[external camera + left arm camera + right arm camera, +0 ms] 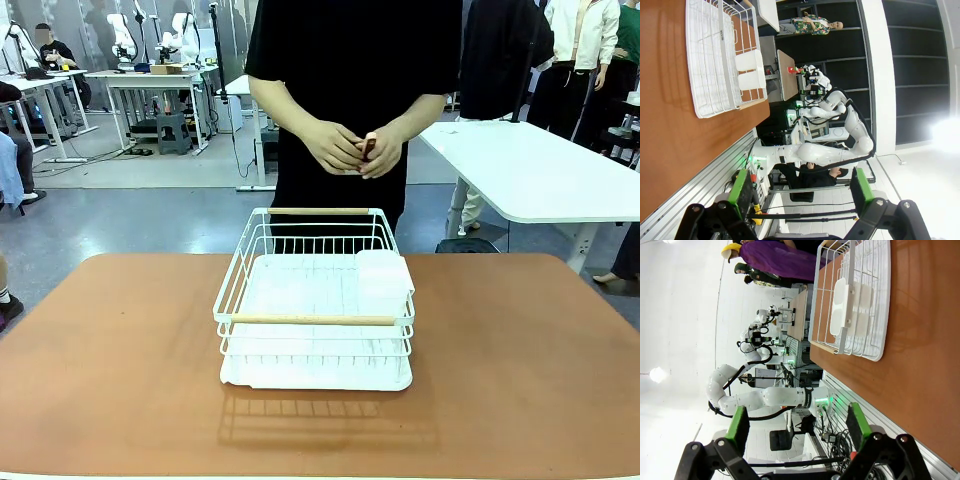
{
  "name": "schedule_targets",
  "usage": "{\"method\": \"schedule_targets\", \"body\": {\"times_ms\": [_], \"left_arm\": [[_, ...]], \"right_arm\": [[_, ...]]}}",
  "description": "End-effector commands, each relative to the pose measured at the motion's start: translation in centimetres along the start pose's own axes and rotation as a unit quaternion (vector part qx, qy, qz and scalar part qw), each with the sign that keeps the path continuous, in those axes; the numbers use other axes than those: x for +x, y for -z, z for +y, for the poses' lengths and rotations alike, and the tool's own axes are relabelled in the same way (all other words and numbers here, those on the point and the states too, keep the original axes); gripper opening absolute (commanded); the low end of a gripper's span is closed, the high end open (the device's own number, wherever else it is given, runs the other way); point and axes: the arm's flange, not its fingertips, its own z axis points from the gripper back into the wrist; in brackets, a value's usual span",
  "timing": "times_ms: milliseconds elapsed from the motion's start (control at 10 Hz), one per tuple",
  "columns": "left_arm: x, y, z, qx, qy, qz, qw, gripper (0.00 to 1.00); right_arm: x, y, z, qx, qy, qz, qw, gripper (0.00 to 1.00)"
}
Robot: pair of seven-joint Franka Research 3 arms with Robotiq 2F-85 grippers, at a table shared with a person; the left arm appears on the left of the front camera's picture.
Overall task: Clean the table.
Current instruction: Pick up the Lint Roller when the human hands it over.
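**One worktop, one rack, two grippers apart**

I count one large, smooth, matte terracotta worktop (120, 380) with rounded corners. It fills the near part of my front view, and its long axis runs left to right. The far edge faces the one person standing there.

One white wire dish rack (300, 345) stands in the middle of it, a little toward the far side, on one white plastic drip tray (315, 377). The rack has two pale wooden handle bars, one near (312, 320) and one far (318, 211). Both lie parallel to the worktop's long axis. Inside, at the right end, sits one white rounded rectangular plastic container (383, 280).

The person's two hands (335, 145) are clasped at waist height beyond the far edge. They hold one small orange-brown item (369, 145); I cannot tell what it is.

I have two grippers. In its own wrist view the left gripper (801, 190) stands wide with nothing between the green pads. It hangs off the near edge, well apart from the rack. The right gripper (797, 426) is likewise spread wide and holds nothing.
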Motion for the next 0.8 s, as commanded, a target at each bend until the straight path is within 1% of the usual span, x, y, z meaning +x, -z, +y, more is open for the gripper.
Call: {"method": "schedule_targets", "body": {"times_ms": [0,700], "left_arm": [[-0.06,-0.23,-0.19,0.0,0.003,-0.002,1.0,1.0],[-0.06,-0.23,-0.19,0.0,0.003,-0.002,1.0,1.0]], "right_arm": [[-0.01,-0.04,0.16,0.001,-0.001,0.0,1.0,1.0],[-0.01,-0.04,0.16,0.001,-0.001,0.0,1.0,1.0]]}}
